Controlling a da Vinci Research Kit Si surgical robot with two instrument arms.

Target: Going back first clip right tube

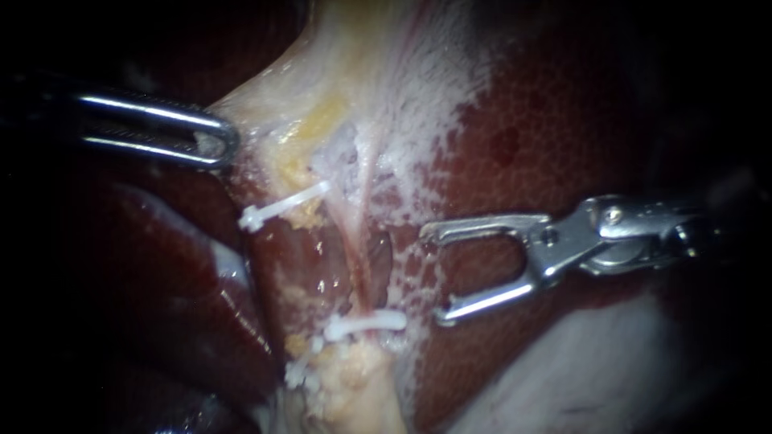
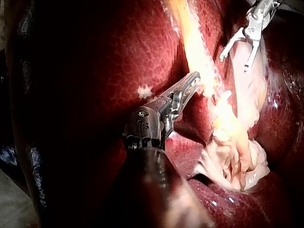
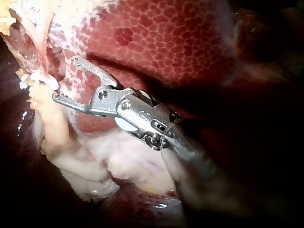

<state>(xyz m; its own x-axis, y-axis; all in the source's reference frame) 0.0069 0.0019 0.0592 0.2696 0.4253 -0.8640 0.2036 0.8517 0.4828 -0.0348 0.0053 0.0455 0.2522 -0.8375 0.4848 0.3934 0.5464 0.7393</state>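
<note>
The right instrument (image 1: 434, 275) hangs with its jaws wide open and empty over the liver (image 1: 563, 104), just right of the right tube (image 1: 358, 241). A white clip (image 1: 366, 324) sits across the tube's near end. The left instrument (image 1: 223, 143) has its jaws clamped on the pale tissue (image 1: 338, 56) at the left

White clip (image 1: 366, 324) lies crosswise on the thin pink right tube (image 1: 359, 241); seemingly closed.

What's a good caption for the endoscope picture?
Open right instrument beside the white clips; left instrument grips tissue.
</note>
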